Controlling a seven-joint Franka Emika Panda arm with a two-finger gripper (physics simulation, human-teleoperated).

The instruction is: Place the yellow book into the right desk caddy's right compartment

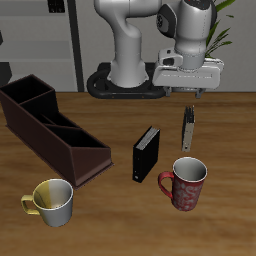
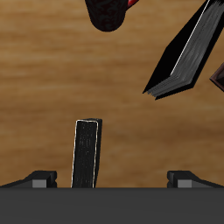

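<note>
The yellow book (image 1: 187, 129) stands upright on the table, thin, with tan covers. In the wrist view its top edge (image 2: 86, 153) shows dark with a tan rim. My gripper (image 1: 188, 98) hangs just above the book, open and empty. In the wrist view the gripper (image 2: 112, 179) has its fingertips (image 2: 39, 178) wide apart, and the book lies between them, off centre and untouched. The right desk caddy (image 1: 60, 140) is a long maroon tray lying diagonally, well away from the gripper. Its wide end bay (image 1: 27, 98) seems to be at the far end.
A thicker black book (image 1: 147, 153) stands beside the yellow book, nearer the caddy; it also shows in the wrist view (image 2: 188, 52). A red mug (image 1: 185, 183) stands in front of the yellow book. A yellow-and-white mug (image 1: 52, 200) stands near the front edge.
</note>
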